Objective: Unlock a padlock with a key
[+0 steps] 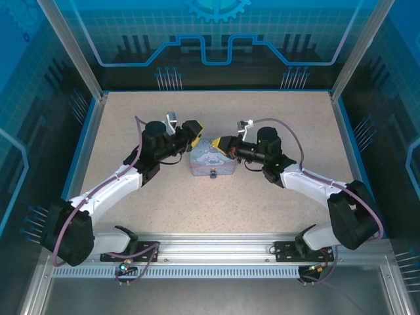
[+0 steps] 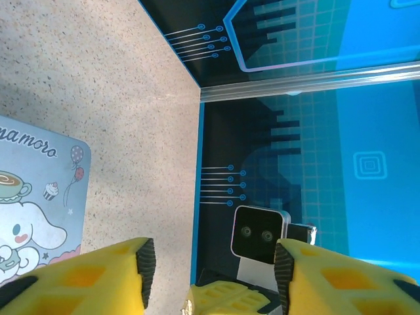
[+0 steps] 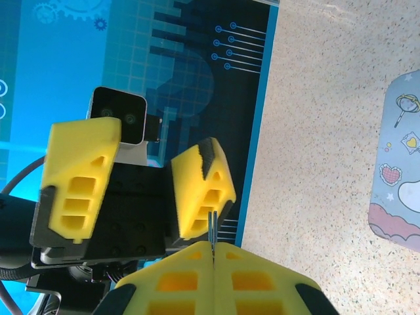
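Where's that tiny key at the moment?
In the right wrist view, the key is pinched between the shut fingers of the right gripper, its thin tip poking toward the open left gripper, near the lavender tin.

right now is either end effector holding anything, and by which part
The right end effector pinches the key by one end, a thin sliver poking out. The left end effector is open, empty.

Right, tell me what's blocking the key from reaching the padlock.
Nothing visible blocks it. The key, pinched in the right gripper, hovers over the tin's far edge; the padlock sits at its near side, uncovered.
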